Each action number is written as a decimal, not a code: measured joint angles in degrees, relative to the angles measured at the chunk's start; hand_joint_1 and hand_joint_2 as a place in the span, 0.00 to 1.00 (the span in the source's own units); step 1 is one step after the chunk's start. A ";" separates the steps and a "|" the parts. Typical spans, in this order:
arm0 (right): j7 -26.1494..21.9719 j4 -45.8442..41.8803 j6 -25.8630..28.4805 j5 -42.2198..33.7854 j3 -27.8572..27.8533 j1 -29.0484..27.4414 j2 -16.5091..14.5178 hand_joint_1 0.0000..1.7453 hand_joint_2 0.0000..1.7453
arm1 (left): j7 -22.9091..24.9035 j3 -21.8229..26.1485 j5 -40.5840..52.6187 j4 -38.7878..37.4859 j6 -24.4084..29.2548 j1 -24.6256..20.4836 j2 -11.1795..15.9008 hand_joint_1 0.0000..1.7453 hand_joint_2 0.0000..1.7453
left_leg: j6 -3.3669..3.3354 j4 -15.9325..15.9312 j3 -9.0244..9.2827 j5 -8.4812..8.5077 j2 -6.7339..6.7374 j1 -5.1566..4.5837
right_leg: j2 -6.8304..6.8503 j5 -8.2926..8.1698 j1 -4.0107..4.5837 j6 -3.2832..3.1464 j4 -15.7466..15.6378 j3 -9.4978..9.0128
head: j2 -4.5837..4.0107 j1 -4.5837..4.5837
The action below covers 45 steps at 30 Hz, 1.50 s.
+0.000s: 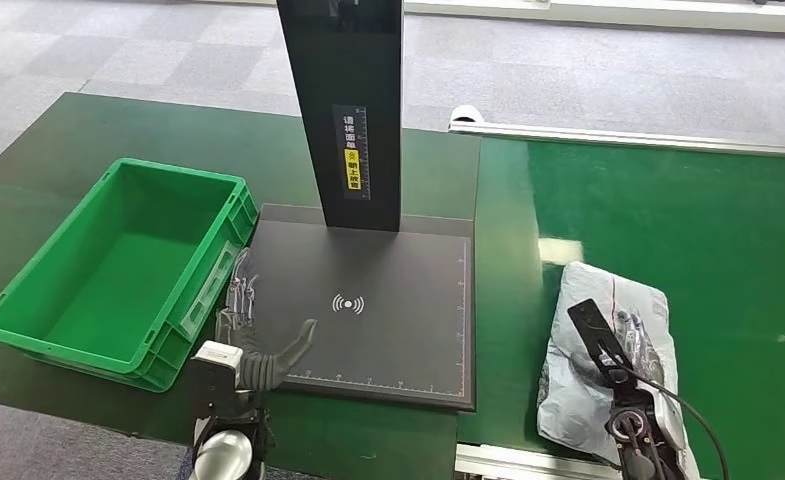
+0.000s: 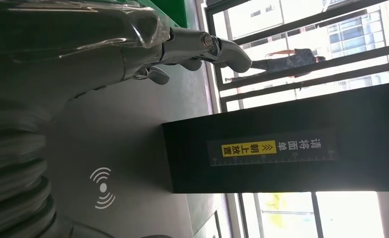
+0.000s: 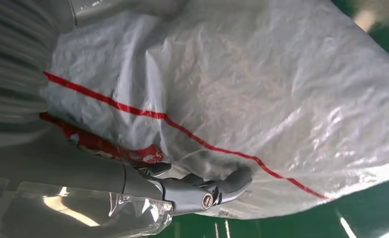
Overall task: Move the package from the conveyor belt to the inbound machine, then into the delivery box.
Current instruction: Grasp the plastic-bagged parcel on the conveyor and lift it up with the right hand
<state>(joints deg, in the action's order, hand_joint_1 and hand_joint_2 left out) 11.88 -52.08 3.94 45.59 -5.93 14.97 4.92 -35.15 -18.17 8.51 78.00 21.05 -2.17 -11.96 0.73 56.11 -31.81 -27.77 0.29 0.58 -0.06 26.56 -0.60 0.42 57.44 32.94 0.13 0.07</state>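
Observation:
The package (image 1: 608, 300), a crumpled grey-white plastic mailer with a thin red line, lies on the green conveyor belt (image 1: 688, 220) at the right. My right hand (image 1: 630, 345) lies on top of its near half. In the right wrist view the package (image 3: 242, 84) sits between the thumb and the fingers (image 3: 202, 191), which lie on its top face. My left hand (image 1: 253, 340) is open, fingers spread, at the near left corner of the inbound machine's black plate (image 1: 388, 320). Its fingers (image 2: 197, 44) hover over the plate (image 2: 133, 148) and hold nothing.
The machine's black column (image 1: 353, 110) with a yellow label rises from the back of the plate. An empty green delivery box (image 1: 180, 172) stands left of the plate, close to my left hand. A metal rail (image 1: 628, 138) borders the belt's far side.

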 joint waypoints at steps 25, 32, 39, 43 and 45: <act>-11.01 -2.17 8.86 -2.63 -1.33 1.12 -2.40 1.00 1.00 | 0.22 0.45 0.43 0.95 1.44 2.27 -0.01 0.00 1.00 | 0.00 0.01 0.03 0.01 -0.04 0.01 | 0.03 0.00 0.01 0.00 0.00 -0.06 | 0.01 -0.01; -24.67 -22.62 18.53 -13.75 -0.66 -5.85 -6.25 1.00 1.00 | -1.87 0.86 0.74 1.93 1.98 3.37 -0.04 0.00 1.00 | 0.00 -0.02 -0.10 0.00 -0.12 0.01 | 0.05 0.06 0.02 0.02 0.00 0.05 | 0.00 -0.01; -28.16 -31.19 12.81 -18.40 3.62 -8.01 -7.85 1.00 1.00 | -3.46 1.35 0.16 1.91 2.67 2.96 -0.04 0.00 1.00 | 0.00 -0.02 -0.08 0.00 -0.04 0.00 | 0.04 0.05 0.01 0.03 0.00 0.01 | 0.00 -0.02; -29.34 -31.04 1.35 -18.14 10.54 -7.18 -8.30 1.00 1.00 | -4.46 1.84 -1.13 1.40 2.93 1.53 0.01 0.00 1.00 | 0.00 -0.02 -0.03 0.01 0.04 0.03 | 0.00 0.01 0.04 0.00 0.01 0.00 | 0.00 0.01; -28.90 -29.50 -2.51 -17.64 14.75 -6.52 -8.65 1.00 1.00 | -4.63 2.18 -1.52 1.13 3.15 0.72 0.03 0.00 1.00 | 0.01 -0.03 -0.02 0.02 0.01 0.07 | 0.02 0.02 0.07 -0.02 0.01 0.00 | 0.00 0.01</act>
<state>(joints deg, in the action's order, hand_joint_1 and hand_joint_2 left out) -17.02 -81.58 1.43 27.95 8.82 8.45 -3.73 -39.79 -15.99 6.99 79.12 24.20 -1.45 -11.92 0.74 56.08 -31.84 -27.76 0.30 0.65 -0.04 26.57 -0.52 0.40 57.46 32.94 0.13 0.07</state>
